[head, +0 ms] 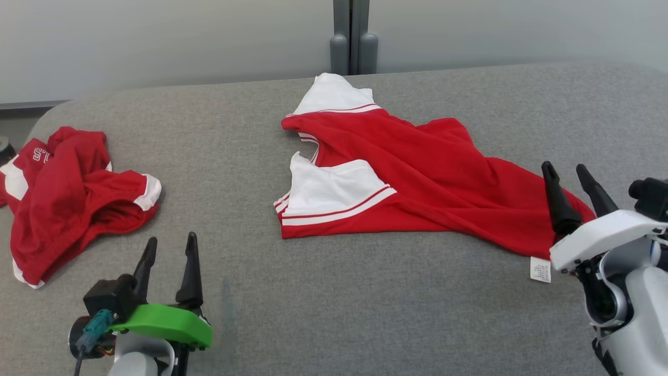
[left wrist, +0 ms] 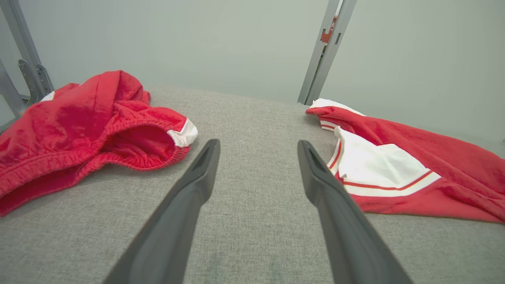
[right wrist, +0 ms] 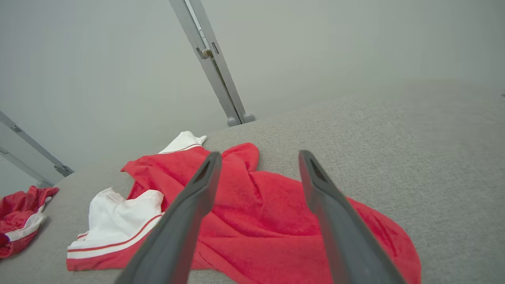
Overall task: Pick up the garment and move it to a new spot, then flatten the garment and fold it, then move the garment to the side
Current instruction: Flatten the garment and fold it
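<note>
A red garment (head: 417, 172) with white sleeves and red stripes lies loosely spread and wrinkled on the grey surface, middle to right. Its white label (head: 540, 269) pokes out at the hem near the front right. My right gripper (head: 564, 168) hovers open over that right hem, nothing between its fingers; the right wrist view has the red cloth (right wrist: 260, 221) under and beyond the fingers. My left gripper (head: 169, 241) stands open at the lower left, over bare grey fabric, between the two garments, with the spread garment's sleeve (left wrist: 378, 169) to its right.
A second red garment (head: 68, 193), crumpled with an elastic waistband (left wrist: 130, 130), lies at the far left near the surface's edge. The grey padded surface (head: 334, 303) ends at a pale wall with a grey post (head: 353, 36) behind.
</note>
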